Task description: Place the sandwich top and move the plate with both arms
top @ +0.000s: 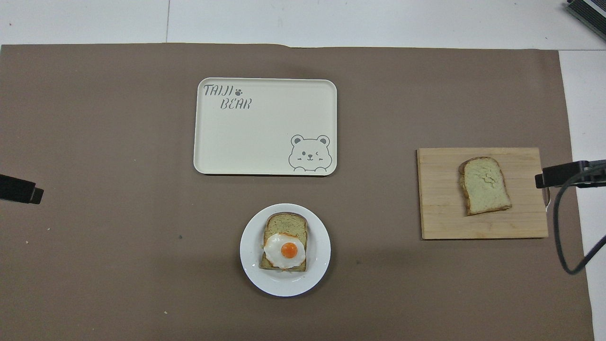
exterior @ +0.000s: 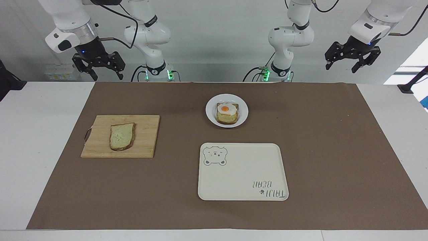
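The pale crusted bread slice [exterior: 122, 136] is parked on the wooden cutting board [exterior: 147, 135] near the right arm's table edge, lengthwise pointing toward the robots, while the empty, wide-open right gripper [exterior: 99, 68] is held closest.

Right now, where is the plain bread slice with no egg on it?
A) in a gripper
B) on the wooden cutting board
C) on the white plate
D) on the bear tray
B: the plain bread slice lies flat on the wooden cutting board toward the right arm's end of the table, with no gripper touching it.
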Controlling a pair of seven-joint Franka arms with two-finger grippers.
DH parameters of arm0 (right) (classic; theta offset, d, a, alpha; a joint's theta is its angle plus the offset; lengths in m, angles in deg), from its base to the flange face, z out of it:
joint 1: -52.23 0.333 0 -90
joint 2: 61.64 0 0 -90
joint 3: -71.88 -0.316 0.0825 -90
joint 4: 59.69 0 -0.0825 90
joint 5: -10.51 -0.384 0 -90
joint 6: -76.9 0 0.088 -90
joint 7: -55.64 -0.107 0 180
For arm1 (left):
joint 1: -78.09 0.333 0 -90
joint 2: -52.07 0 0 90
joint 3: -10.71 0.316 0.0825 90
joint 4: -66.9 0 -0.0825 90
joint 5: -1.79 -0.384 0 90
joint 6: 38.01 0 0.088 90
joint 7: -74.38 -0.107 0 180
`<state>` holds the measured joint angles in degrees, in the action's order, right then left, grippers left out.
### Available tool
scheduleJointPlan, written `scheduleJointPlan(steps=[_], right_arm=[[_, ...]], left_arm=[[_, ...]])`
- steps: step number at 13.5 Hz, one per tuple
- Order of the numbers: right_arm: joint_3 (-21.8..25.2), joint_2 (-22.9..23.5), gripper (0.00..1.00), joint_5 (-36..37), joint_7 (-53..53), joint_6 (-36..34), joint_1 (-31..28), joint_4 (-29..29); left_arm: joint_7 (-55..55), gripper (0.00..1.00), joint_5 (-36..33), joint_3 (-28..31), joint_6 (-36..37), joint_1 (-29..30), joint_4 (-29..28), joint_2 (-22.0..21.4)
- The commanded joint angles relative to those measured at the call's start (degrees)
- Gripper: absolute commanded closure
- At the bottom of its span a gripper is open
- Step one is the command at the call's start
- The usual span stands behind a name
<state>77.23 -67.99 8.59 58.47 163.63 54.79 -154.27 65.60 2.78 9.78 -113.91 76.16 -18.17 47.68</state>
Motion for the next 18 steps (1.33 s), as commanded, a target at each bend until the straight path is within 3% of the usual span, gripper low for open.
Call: scheduleJointPlan(steps=[1,12,18], right_arm=[[0.19,-1.83,0.00,1.04,1.82,0.63,-0.88,-2.27],[0.10,-1.74,0.00,1.04,1.56,1.59,-0.80,-2.53],[0.10,0.02,0.00,1.04,1.38,7.48,-0.27,-3.59]], left_arm=[[-0.27,0.00,-0.11,-0.04,0.14,-0.09,-1.77,-1.59],[-0.36,0.00,-0.11,-0.04,0.14,-0.09,-1.77,-1.59],[-0.36,0.00,-0.11,-0.48,0.31,-0.18,-1.77,-1.59]])
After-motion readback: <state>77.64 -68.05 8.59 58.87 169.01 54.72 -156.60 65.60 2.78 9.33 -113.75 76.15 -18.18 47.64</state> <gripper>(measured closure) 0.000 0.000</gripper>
